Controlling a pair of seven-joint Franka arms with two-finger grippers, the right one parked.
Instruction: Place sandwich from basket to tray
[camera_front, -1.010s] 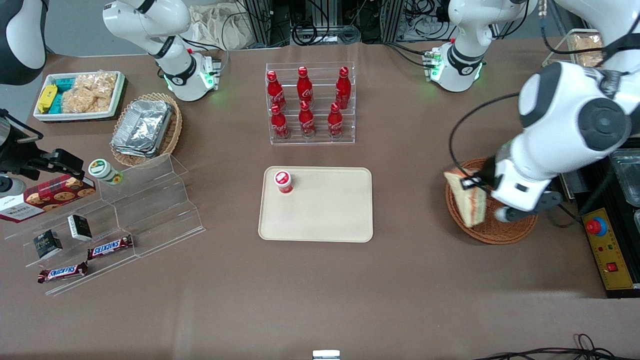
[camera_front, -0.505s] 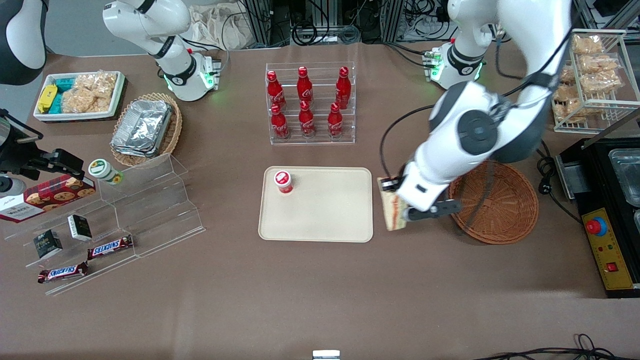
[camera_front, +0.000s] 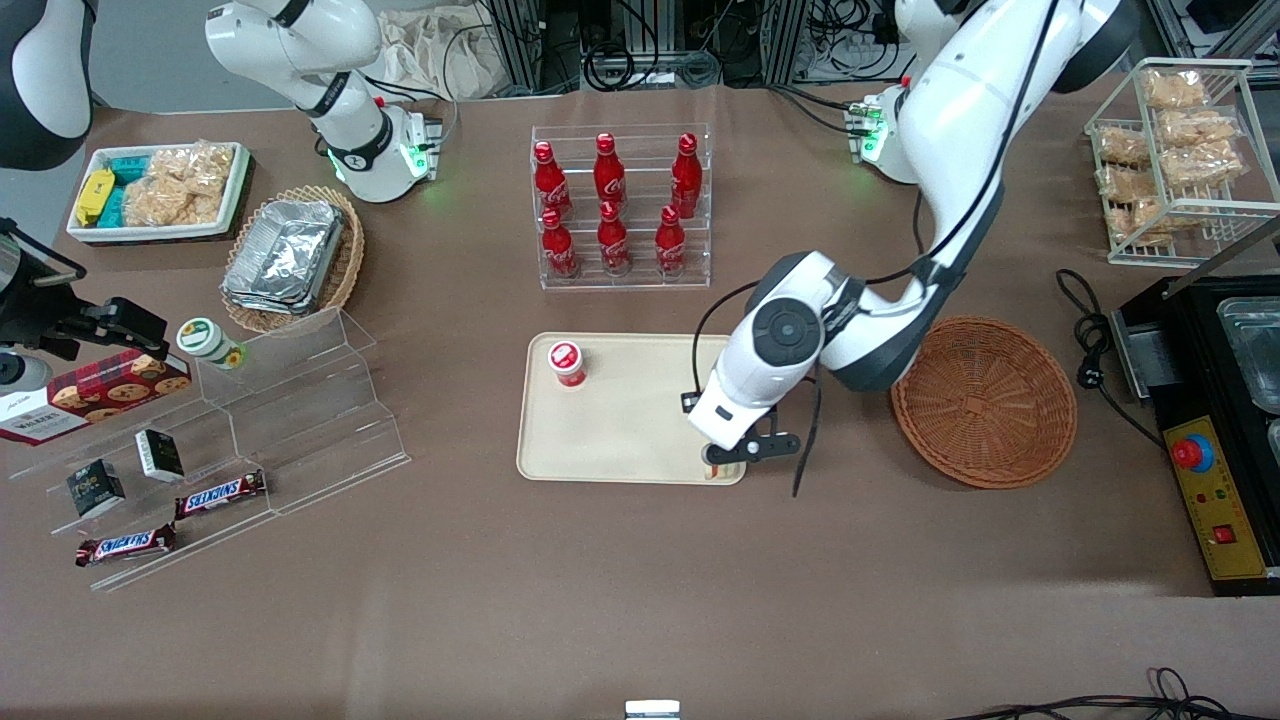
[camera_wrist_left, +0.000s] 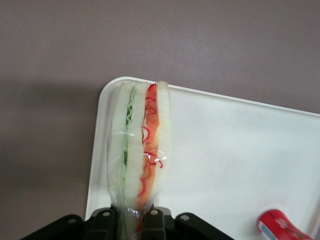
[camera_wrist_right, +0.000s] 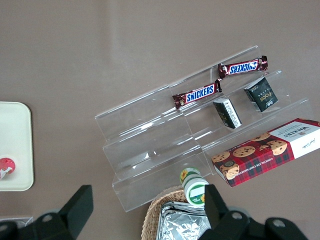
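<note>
My left gripper (camera_front: 738, 455) is shut on the sandwich (camera_wrist_left: 140, 145), a wrapped wedge of white bread with green and red-orange filling at its edge. It holds the sandwich on edge over the corner of the beige tray (camera_front: 640, 430) that is nearest the front camera and the basket. In the left wrist view the gripper (camera_wrist_left: 134, 220) pinches the sandwich's end above that corner of the tray (camera_wrist_left: 240, 145). In the front view the wrist hides nearly all of the sandwich. The reddish-brown basket (camera_front: 985, 400) stands beside the tray toward the working arm's end, with nothing in it.
A small red-capped bottle (camera_front: 567, 362) stands on the tray. A clear rack of cola bottles (camera_front: 620, 205) is farther from the camera. A clear stepped shelf (camera_front: 300, 400) and a tan basket of foil containers (camera_front: 295, 255) lie toward the parked arm's end.
The gripper has carried the sandwich out of the basket and sideways to the tray's near corner. The basket is left with nothing in it.
</note>
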